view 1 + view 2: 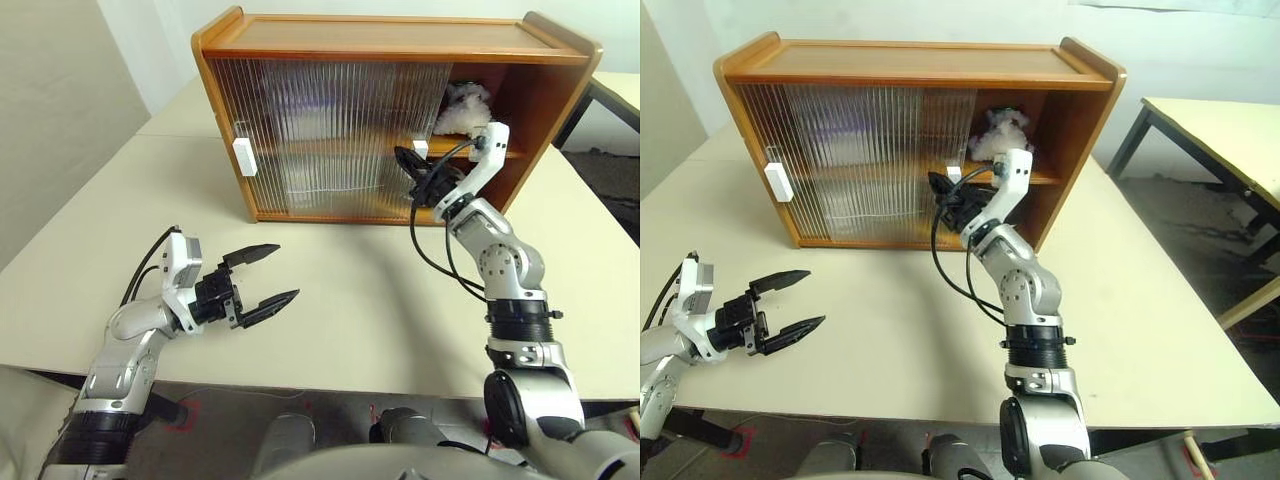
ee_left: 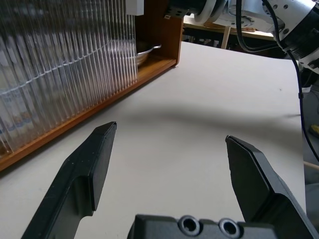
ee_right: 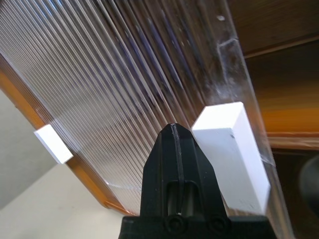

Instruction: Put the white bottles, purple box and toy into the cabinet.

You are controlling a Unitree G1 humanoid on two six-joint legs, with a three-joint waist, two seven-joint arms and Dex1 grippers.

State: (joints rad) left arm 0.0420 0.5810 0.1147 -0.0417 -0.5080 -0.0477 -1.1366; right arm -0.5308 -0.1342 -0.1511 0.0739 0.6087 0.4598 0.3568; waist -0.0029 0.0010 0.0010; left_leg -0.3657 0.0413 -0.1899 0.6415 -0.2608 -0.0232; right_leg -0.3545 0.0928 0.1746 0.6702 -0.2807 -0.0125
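**Right pincer at the door handle, cabinet half open**

On the left, the left pincer [image 1: 258, 280] hangs released over the bare tabletop [image 1: 350, 310], grasping nothing. Behind it stands the cabinet [image 1: 390, 35], its two ribbed doors [image 1: 320, 130] covering the left and middle. Pale shapes and a purple blur show through them, too vague to name. Further right, the right pincer [image 3: 180, 164] is clenched, empty, just beside the white handle [image 3: 232, 149]. At the open right end the toy [image 1: 462, 108] sits on the upper shelf, a metal bowl [image 2: 144, 50] below.

Judged step: sliding the door. Next, the pincer must press the handle sideways, along the track.
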